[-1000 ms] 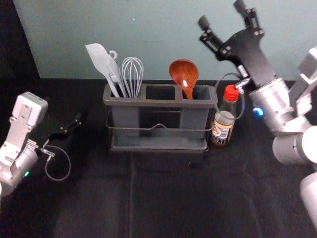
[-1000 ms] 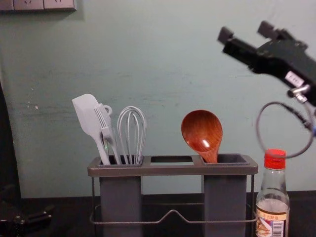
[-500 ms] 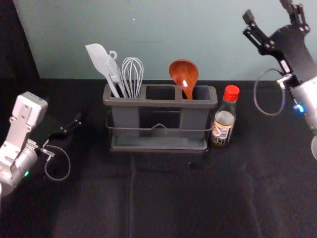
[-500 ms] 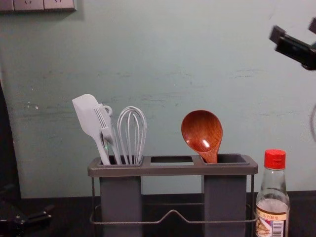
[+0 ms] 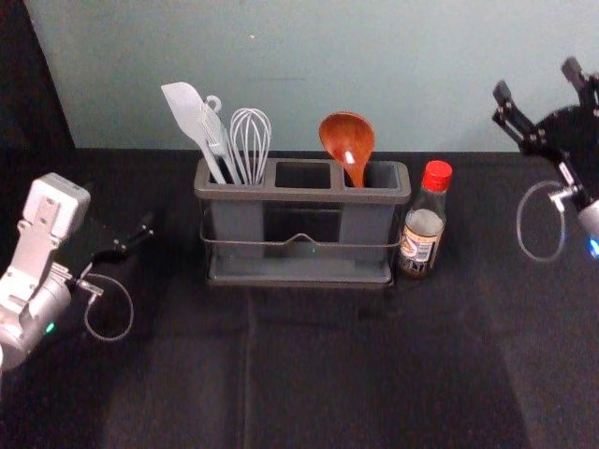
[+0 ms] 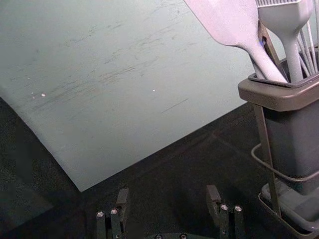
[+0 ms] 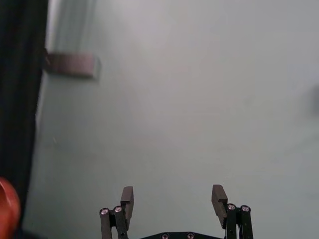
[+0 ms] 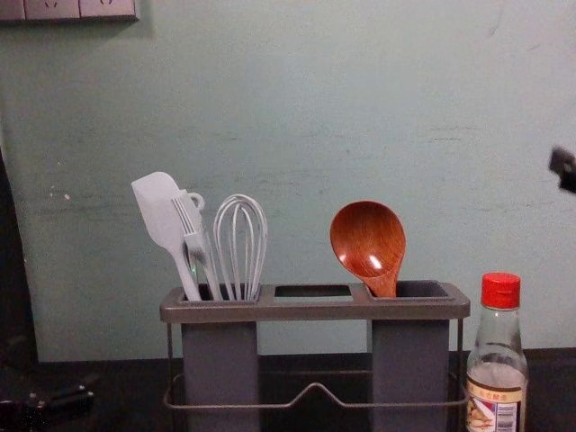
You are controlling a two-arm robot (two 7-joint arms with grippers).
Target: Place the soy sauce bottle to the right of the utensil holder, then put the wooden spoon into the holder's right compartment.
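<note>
Has moved the right gripper (image 5: pixel 536 80) farther right and lower in the head view since the earlier frame, well apart from the soy sauce bottle (image 5: pixel 420 241).
In the head view, keeps the left gripper (image 5: pixel 138 236) out at the left, unmoved; also shows the bottle upright just right of the utensil holder (image 5: pixel 309 195), and the wooden spoon (image 5: pixel 346 140) in its right compartment. In the left wrist view, shows fingers wide apart with nothing between, near the spatula (image 6: pixel 232 22). In the right wrist view, likewise shows fingers spread wide, gripping nothing, against the wall (image 7: pixel 174 124). In the chest view, shows clear glass, red cap and printed label on the bottle; on the spoon, glossy reddish-brown wood, bowl up, handle down inside.
</note>
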